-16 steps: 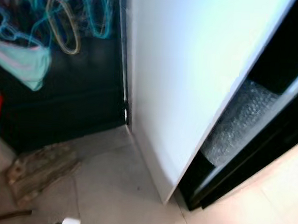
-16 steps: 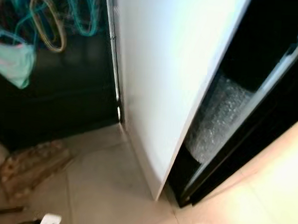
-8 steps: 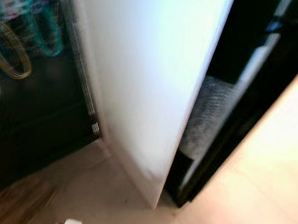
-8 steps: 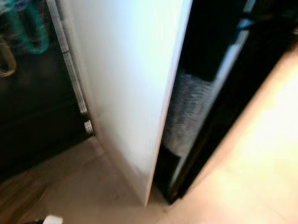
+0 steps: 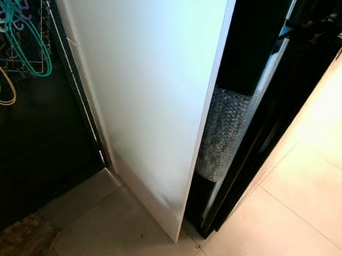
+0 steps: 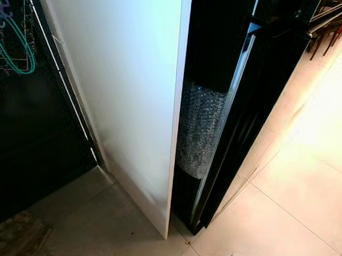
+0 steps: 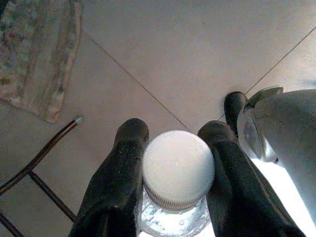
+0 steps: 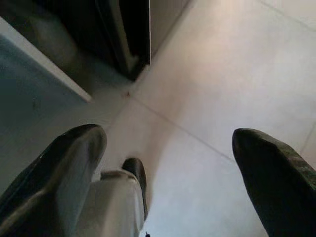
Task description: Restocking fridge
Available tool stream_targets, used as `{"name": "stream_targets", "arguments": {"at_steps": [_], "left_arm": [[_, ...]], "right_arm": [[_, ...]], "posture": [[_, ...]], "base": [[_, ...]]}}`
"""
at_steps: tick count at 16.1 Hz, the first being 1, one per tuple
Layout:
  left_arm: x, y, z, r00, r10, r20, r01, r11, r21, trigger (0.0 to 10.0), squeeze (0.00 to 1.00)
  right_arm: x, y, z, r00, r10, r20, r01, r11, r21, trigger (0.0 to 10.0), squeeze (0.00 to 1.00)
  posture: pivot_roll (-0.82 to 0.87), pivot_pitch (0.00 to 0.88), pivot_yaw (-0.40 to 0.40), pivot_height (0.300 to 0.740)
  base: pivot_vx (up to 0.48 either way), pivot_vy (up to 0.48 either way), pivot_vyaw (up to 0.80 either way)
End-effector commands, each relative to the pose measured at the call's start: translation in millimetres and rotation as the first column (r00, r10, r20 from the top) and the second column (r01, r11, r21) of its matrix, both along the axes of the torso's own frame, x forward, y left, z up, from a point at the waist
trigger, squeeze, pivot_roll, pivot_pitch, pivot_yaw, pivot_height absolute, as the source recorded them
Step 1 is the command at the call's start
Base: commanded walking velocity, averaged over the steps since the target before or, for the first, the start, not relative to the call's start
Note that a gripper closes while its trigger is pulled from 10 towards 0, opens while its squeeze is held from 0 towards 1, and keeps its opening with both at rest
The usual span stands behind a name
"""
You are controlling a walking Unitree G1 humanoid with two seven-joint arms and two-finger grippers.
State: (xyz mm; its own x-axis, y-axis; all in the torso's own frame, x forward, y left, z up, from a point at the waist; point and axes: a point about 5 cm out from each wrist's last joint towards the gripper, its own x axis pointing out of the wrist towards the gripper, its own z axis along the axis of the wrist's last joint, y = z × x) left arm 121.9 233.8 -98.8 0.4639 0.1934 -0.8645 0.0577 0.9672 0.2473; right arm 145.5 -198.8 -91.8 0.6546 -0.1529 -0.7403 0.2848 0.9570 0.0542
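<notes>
Standing at the open edge of the white room door [image 5: 156, 87], seen nearly edge-on, with the black front of the shut fridge just beyond it and a wad of bubble wrap [image 5: 221, 133] on the fridge's front behind the door's edge. Left gripper [image 7: 174, 148] clamped on the neck of a water bottle [image 7: 177, 168], white cap up, hanging low over the tiled floor [image 5: 305, 186] well short of the door. Right gripper [image 8: 168, 148] spread wide and empty, aimed at the door's bottom corner. Best to pull the black fridge's door open with the free right gripper, then raise the bottle upright toward a shelf, clear of the bubble wrap
</notes>
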Motion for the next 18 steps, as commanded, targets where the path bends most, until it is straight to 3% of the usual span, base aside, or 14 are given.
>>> {"name": "stream_targets", "arguments": {"at_steps": [1,2,3,5,6,7,8,10,13,14,15,16,18], "left_arm": [[-3.7,-1.1,-1.4,1.0,0.014,-0.007,-0.014,1.0,-0.002,10.0,0.0],[-5.0,-1.0,-1.9,1.0,0.019,-0.011,-0.019,1.0,-0.002,10.0,0.0],[-6.3,-1.0,-2.2,1.0,0.025,-0.014,-0.025,1.0,-0.001,10.0,0.0],[-8.2,-0.9,-2.8,0.999,0.029,-0.019,-0.029,1.0,0.001,10.0,0.0],[-10.2,-0.9,-3.4,0.999,0.033,-0.023,-0.033,0.999,0.003,10.0,0.0],[-10.7,-0.8,-3.5,0.999,0.036,-0.024,-0.036,0.999,0.004,10.0,0.0],[-12.3,-0.8,-3.9,0.999,0.035,-0.026,-0.035,0.999,0.007,10.0,0.0],[-13.8,-0.4,-4.2,0.999,0.03,-0.032,-0.03,1.0,0.01,10.0,0.0],[-12.5,0.2,-3.8,0.999,0.036,-0.029,-0.036,0.999,0.015,10.0,0.0],[-12.5,-0.7,-4.0,0.998,0.059,-0.023,-0.059,0.998,0.011,10.0,0.0],[-12.2,-1.1,-4.0,0.998,0.06,-0.022,-0.06,0.998,0.01,10.0,0.0],[-11.7,-1.7,-3.9,0.998,0.061,-0.019,-0.061,0.998,0.007,10.0,0.0],[-11.4,-2.9,-4.1,0.998,0.059,-0.018,-0.058,0.998,0.004,10.0,0.0]], "right_arm": [[64.9,-32.7,41.9,0.969,-0.035,0.246,0.053,0.996,-0.068,10.0,0.0],[83.4,-40.8,60.2,0.932,-0.056,0.359,0.085,0.994,-0.065,10.0,0.0],[90.6,-44.0,73.3,0.892,-0.043,0.45,0.091,0.992,-0.084,10.0,0.0],[96.6,-41.6,93.5,0.83,0.06,0.555,0.036,0.987,-0.16,10.0,0.0],[94.8,-35.5,103.5,0.789,0.047,0.613,0.027,0.993,-0.111,10.0,0.0],[94.0,-33.9,106.2,0.781,0.05,0.623,0.02,0.994,-0.105,10.0,0.0],[87.6,-25.7,115.0,0.765,0.074,0.64,-0.005,0.994,-0.109,10.0,0.0],[84.5,-1.8,140.6,0.723,0.233,0.651,-0.142,0.971,-0.191,10.0,0.0],[112.1,17.1,173.0,0.648,0.223,0.728,-0.136,0.975,-0.177,10.0,0.0],[128.4,32.3,186.6,0.616,0.259,0.744,-0.2,0.965,-0.17,10.0,0.0],[131.7,36.5,190.9,0.611,0.265,0.746,-0.217,0.962,-0.164,10.0,0.39],[135.5,41.8,197.5,0.613,0.279,0.739,-0.231,0.958,-0.17,10.0,1.0],[146.9,51.8,202.0,0.618,0.3,0.727,-0.246,0.952,-0.183,10.0,1.0]], "posture": [[-0.02,0.0,-0.004,0.74],[-0.02,0.0,-0.004,0.74],[-0.02,0.0,-0.006,0.74],[-0.02,0.0,-0.009,0.74],[-0.02,0.0,-0.013,0.74],[-0.02,0.0,-0.013,0.74],[-0.02,0.0,-0.012,0.74],[-0.03,0.0,-0.005,0.74],[-0.05,0.0,-0.001,0.74],[-0.02,0.0,-0.016,0.74],[-0.01,0.0,-0.02,0.74],[-0.01,0.0,-0.021,0.74],[0.0,0.0,-0.025,0.74]], "base": [[0.0,0.0,0.0],[0.0,0.0,0.0],[0.0,0.0,0.0],[0.0,0.0,0.0],[0.0,0.0,0.0],[0.0,0.0,0.0],[0.0,0.0,0.0],[0.0,0.0,0.0],[0.0,0.0,0.0],[0.0,0.0,0.0],[0.0,0.0,0.0],[0.0,0.0,0.0],[0.0,0.0,0.0]]}}
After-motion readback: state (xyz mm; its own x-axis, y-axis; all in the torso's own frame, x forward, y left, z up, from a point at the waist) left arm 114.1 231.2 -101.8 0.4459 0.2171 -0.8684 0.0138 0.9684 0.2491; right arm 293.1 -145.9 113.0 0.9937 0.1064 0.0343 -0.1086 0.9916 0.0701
